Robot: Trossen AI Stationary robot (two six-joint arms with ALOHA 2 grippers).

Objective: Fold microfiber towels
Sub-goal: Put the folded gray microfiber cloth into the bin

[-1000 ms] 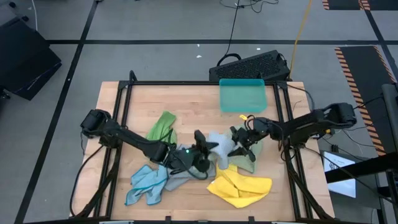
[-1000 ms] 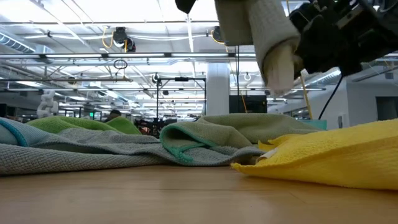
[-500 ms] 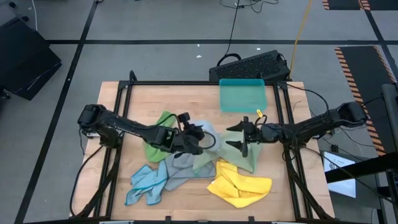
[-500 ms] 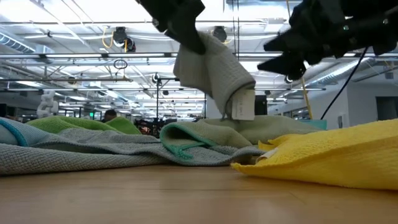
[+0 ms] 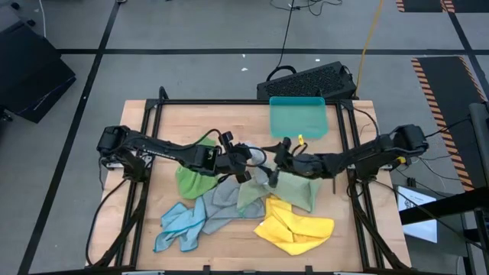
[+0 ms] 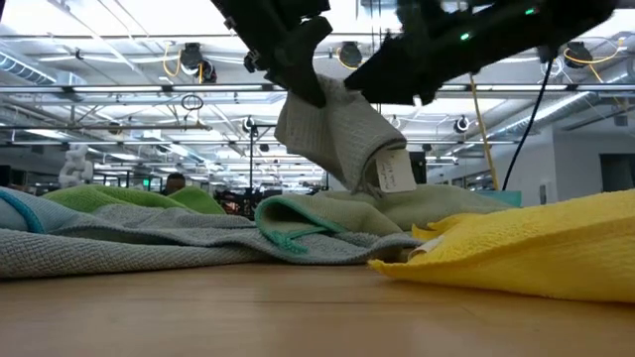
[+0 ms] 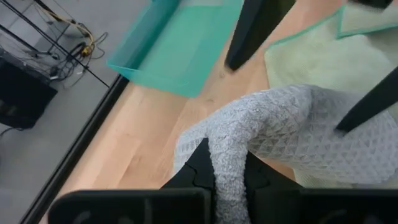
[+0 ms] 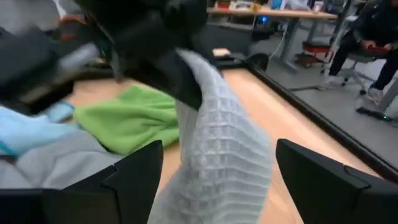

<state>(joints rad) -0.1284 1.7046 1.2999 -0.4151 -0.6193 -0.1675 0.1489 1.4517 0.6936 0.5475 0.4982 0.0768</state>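
Above the desk's middle, the left gripper pinched a grey towel while the right gripper gaped around it; closing off-centre might bunch it.

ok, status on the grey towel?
Left gripper shut on grey towel, lifted over the pile. Right gripper open around its hanging end. Nothing in the way.

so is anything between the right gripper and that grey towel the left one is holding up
Nothing visible stands in the way. The left gripper is shut on the grey towel, holding it up off the pile, and the right gripper sits right next to it with its fingers spread open on either side of the hanging cloth.
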